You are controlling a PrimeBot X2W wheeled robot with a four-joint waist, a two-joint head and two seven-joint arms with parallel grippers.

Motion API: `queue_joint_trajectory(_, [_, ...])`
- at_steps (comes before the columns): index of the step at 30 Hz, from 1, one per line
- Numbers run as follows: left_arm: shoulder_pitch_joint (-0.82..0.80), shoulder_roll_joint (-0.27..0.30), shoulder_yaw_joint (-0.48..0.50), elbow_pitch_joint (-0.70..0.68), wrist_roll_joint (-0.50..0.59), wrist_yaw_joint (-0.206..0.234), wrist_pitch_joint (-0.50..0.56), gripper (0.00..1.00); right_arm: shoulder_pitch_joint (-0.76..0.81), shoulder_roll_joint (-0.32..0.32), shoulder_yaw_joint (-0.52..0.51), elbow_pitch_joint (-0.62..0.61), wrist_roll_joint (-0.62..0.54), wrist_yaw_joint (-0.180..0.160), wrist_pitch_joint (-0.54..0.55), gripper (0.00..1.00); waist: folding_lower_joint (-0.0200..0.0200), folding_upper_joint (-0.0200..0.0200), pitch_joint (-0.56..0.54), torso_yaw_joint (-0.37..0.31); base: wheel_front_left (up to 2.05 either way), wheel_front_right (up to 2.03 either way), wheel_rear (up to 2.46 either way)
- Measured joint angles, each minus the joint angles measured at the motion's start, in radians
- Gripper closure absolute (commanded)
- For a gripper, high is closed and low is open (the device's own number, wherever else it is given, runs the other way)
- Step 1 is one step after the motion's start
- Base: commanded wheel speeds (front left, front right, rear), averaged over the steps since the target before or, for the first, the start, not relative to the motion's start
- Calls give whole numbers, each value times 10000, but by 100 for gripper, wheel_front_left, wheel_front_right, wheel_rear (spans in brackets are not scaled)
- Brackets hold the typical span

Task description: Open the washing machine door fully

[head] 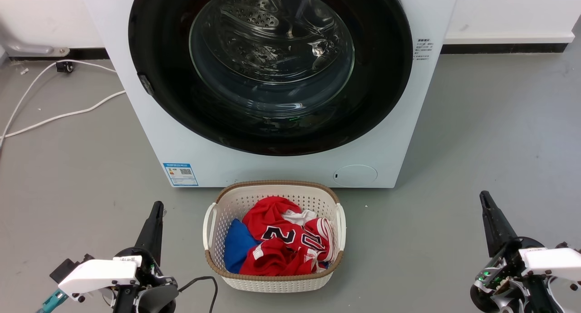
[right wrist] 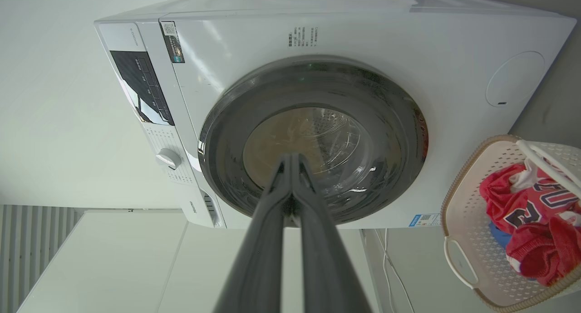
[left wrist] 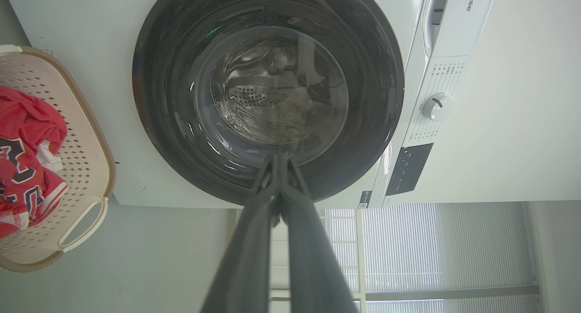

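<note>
As left gripper [head: 157, 209] and right gripper [head: 484, 197] hang clamped empty, I've the washing machine door [head: 272, 68] one o'clock off the nearer left.

A smooth grey floor [head: 490, 122] spreads across the laundry corner, evenly lit and marked only by soft shadows. A white wall [head: 508, 9] closes the back, ending in a pale ledge above a dark skirting strip [head: 504, 48]. At the left, a white cable [head: 93, 108] loops over the floor, close to a small dark plug [head: 65, 66] beside the skirting. Pale slatted blinds [left wrist: 431, 245] cover a window, with daylight glowing through them.
</note>
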Motion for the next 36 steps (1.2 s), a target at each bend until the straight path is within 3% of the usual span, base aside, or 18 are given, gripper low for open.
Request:
queue_joint_trajectory(24, [-2, -13, 23, 2, 10, 0, 35, 100, -1, 17, -31, 0, -56, 0, 13, 100, 0, 0, 0, 0, 0, 0, 0])
queue_joint_trajectory(25, [-1, -13, 21, 12, 15, 2, 36, 0, 1, 17, -31, 8, -58, 0, 13, 0, 0, 0, 0, 0, 0, 0, 0])
queue_joint_trajectory(36, [468, -82, -23, 301, 426, 19, -265, 0, 481, 71, -35, 336, -596, -15, -290, 0, 0, 0, 7, 4, 0, 0, 0])
